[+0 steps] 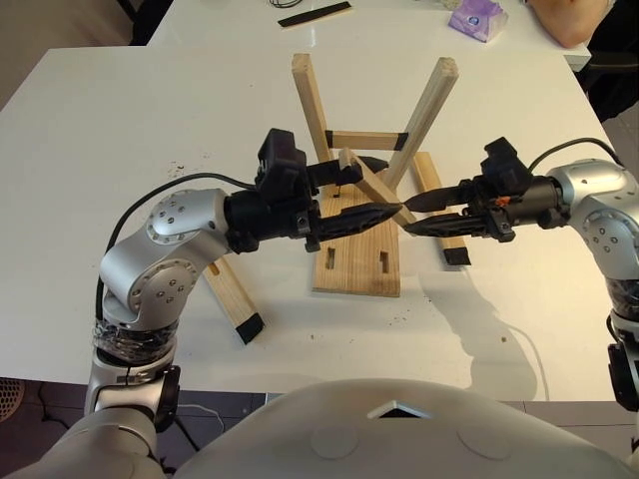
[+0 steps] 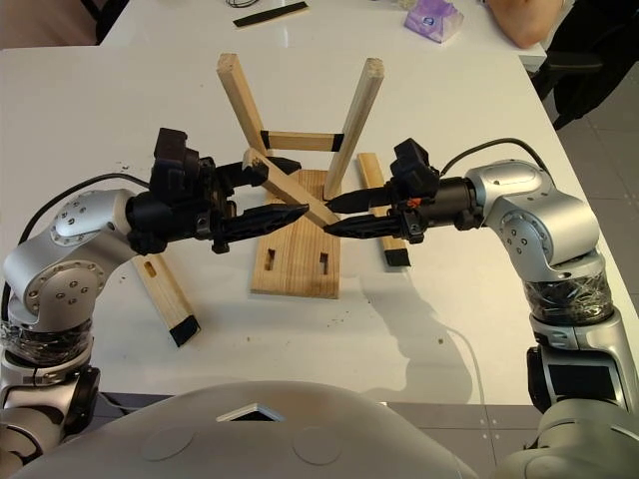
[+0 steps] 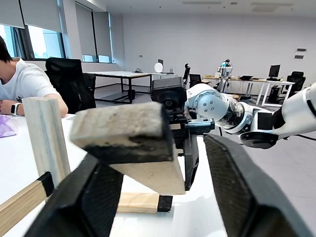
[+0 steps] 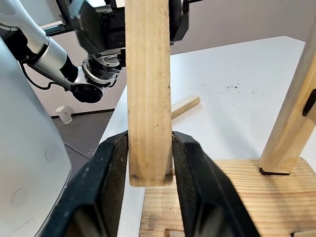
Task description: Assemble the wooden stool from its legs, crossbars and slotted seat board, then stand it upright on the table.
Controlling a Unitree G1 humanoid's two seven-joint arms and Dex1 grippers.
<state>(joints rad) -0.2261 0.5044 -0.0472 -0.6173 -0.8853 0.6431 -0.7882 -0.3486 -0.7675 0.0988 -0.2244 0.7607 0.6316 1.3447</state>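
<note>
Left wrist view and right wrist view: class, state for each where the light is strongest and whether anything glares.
Left wrist view: brightest at the windows to one side; the wooden bar is softly lit, without glare. Right wrist view: the wooden bar's face is evenly lit, the table bright white, without glare.

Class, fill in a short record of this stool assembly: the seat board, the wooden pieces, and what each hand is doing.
Seat board: flat on the table.
Fitted legs: two stand in the board, joined by a crossbar.
Held piece: over the board, between both hands.
Right hand: shut on one end of it.
Left hand: open around the other end, with a gap on one side.
Loose pieces: one lies left of the board, another right of it.
</note>
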